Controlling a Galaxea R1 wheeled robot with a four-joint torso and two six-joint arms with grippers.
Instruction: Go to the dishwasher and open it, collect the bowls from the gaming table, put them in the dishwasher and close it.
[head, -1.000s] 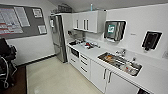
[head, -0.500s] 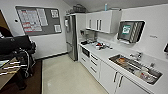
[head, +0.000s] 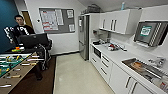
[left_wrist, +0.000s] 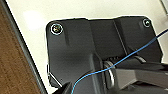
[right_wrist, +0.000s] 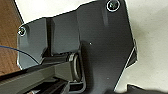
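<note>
Head view: a white counter (head: 117, 56) with cabinets below runs along the right of the frame from lower right toward the centre, ending at a tall steel fridge (head: 83, 37). A noticeboard (head: 57, 20) hangs upper centre; its papers are too blurred to read. The gaming table (head: 18, 71) sits at lower left, its green field's long axis running from the bottom-left corner up and right, with the rod handles pointing right. A person (head: 21, 28) stands behind it. I cannot tell whether the left gripper or the right gripper is apart or together.
</note>
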